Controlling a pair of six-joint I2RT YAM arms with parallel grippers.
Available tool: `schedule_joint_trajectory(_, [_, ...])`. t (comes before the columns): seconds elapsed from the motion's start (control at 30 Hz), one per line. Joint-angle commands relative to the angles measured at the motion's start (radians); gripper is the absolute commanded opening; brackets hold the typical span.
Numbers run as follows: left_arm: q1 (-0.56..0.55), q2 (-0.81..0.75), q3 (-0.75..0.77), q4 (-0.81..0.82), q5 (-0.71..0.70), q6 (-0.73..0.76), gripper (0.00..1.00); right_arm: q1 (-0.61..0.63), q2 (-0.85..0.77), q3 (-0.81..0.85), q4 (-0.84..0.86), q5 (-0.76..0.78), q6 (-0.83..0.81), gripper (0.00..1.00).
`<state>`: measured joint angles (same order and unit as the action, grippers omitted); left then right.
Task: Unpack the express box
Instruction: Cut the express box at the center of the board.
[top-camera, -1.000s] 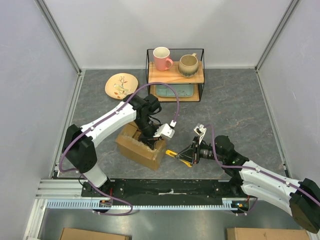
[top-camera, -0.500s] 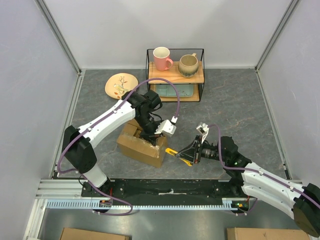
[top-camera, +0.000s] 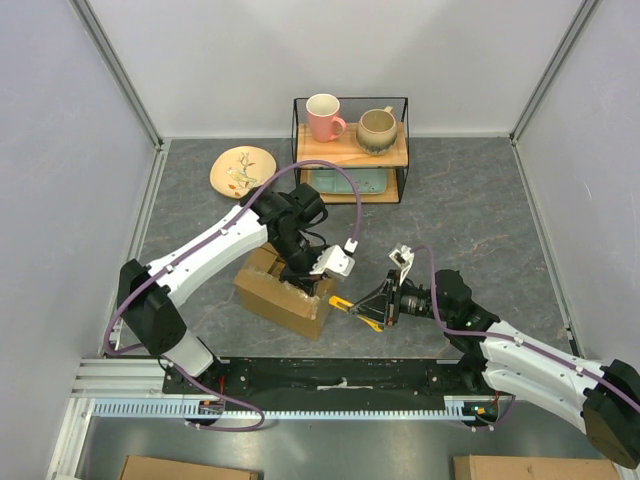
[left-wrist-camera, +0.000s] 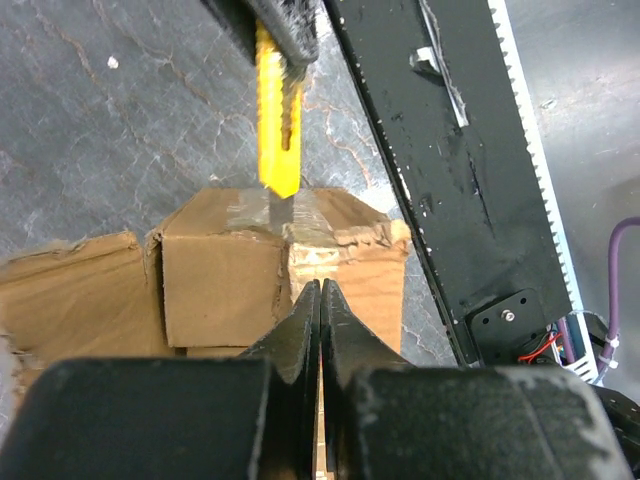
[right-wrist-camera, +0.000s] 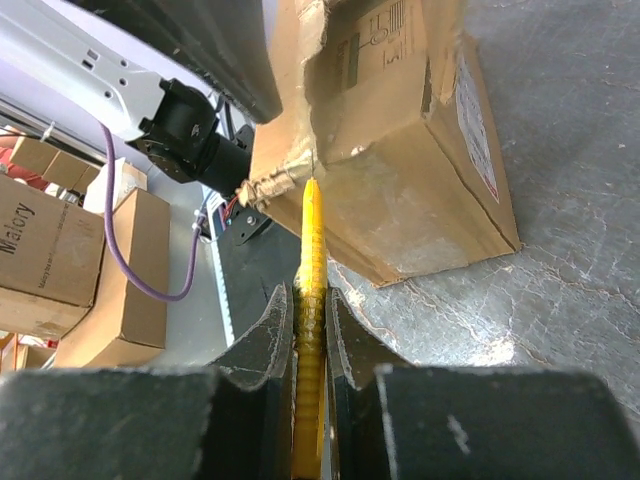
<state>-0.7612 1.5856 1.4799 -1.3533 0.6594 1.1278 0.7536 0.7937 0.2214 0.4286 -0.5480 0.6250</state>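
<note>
The right gripper clamped a yellow knife, its tip at the express box, which sat on the table between both arms. Beyond, the left gripper was pinched shut, empty, over the torn flap. The cardboard seemed light and stiff, best taken by a flap edge.

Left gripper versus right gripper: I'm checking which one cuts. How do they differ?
The left gripper is shut tight; the right gripper is shut on a yellow utility knife. The left points down over the express box; the right lies low at its side. Both are at that box.
</note>
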Motion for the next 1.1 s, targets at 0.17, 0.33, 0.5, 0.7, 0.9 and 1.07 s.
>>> schedule_joint_trajectory(0.17, [-0.047,-0.012,0.049,-0.184,0.075,-0.049,0.02,0.003,0.036,0.053,0.062,-0.006,0.044,0.0])
schedule_joint_trajectory(0.33, [-0.047,-0.029,0.039,-0.184,-0.002,-0.053,0.02,0.004,0.022,0.062,0.001,-0.004,0.022,0.0])
schedule_joint_trajectory(0.5, [-0.033,-0.035,-0.033,-0.181,-0.066,-0.022,0.14,0.003,-0.004,0.067,-0.047,-0.001,0.009,0.0])
schedule_joint_trajectory(0.7, [-0.013,-0.024,-0.072,-0.162,-0.057,0.018,0.25,0.003,-0.016,0.07,-0.054,0.003,0.008,0.0])
schedule_joint_trajectory(0.9, [-0.01,0.011,-0.05,-0.135,-0.057,0.02,0.27,0.003,-0.014,0.061,-0.045,0.003,0.013,0.0])
schedule_joint_trajectory(1.07, [-0.01,0.036,-0.029,-0.127,-0.047,0.029,0.33,0.003,-0.005,0.049,-0.024,-0.004,0.019,0.0])
